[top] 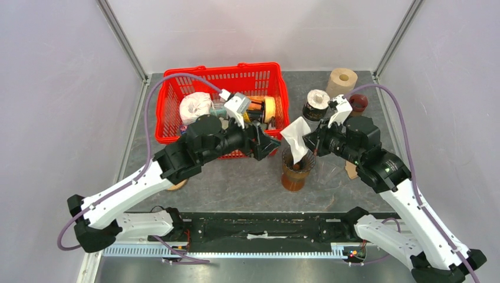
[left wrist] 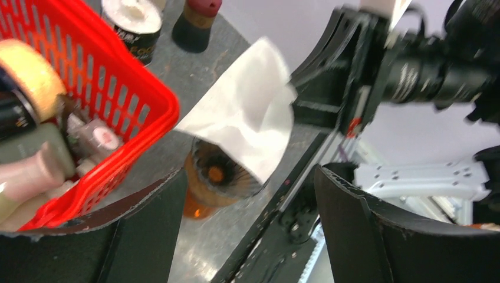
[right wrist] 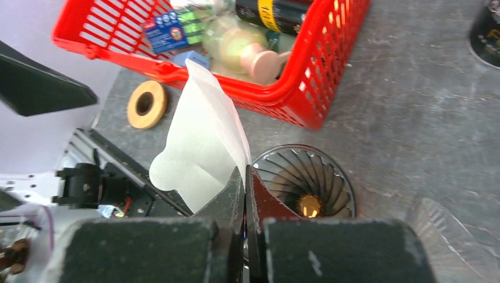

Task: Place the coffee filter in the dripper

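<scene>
The white paper coffee filter [top: 295, 136] hangs in the air, tilted, just above the dripper [top: 296, 167], a dark ribbed glass cone on an amber carafe. My right gripper [top: 308, 143] is shut on the filter's right edge; in the right wrist view its jaws [right wrist: 244, 174] pinch the filter [right wrist: 200, 138] beside the dripper's rim [right wrist: 306, 183]. Left of the dripper, my left gripper [top: 269, 145] stands open, holding nothing. Between its fingers in the left wrist view [left wrist: 250, 177] I see the filter [left wrist: 244, 121] over the dripper [left wrist: 221, 171], clear of both pads.
A red basket [top: 221, 72] full of bottles and rolls stands behind the left gripper. A dark jar [top: 316, 105], a paper roll [top: 342, 81] and a maroon cup [top: 358, 103] stand at the back right. A wooden ring [right wrist: 144, 104] and a clear lid [right wrist: 448, 230] lie on the table.
</scene>
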